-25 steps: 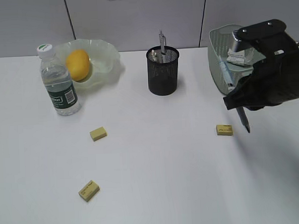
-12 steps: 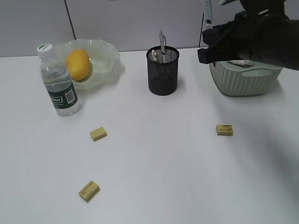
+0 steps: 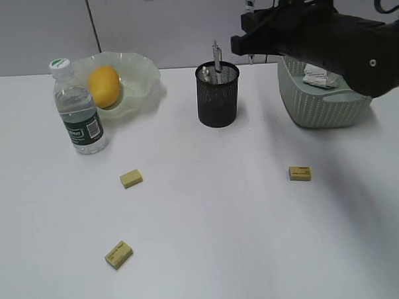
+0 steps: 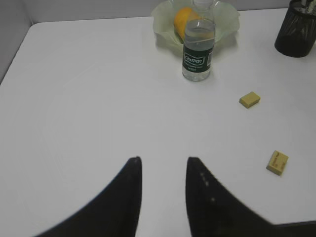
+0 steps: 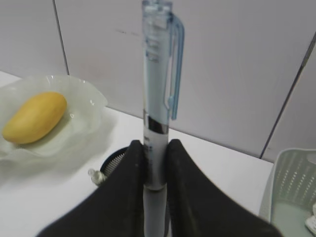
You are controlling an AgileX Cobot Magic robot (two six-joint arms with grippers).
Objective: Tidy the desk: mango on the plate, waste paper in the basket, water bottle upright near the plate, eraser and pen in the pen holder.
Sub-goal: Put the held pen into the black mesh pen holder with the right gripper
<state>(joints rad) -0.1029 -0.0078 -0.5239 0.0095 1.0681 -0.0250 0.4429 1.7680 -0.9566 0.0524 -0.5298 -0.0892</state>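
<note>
An office-like desk setting: a plain white desk point(image 3: 209, 215) under the claw, grey partition panels point(image 5: 237, 59) just behind it.

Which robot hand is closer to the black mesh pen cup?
Right. The right gripper, clamping a pale-blue pen, hovers just above the black mesh pen cup. The left gripper sits far off, over bare desk.

Pen point(image 5: 157, 98): tip showing below the right tool point(image 5: 154, 163); top cut off by the frame edge. Cup point(image 4: 296, 29): cropped at the corner. Paper point(image 3: 319, 76) print: too small to read.
</note>
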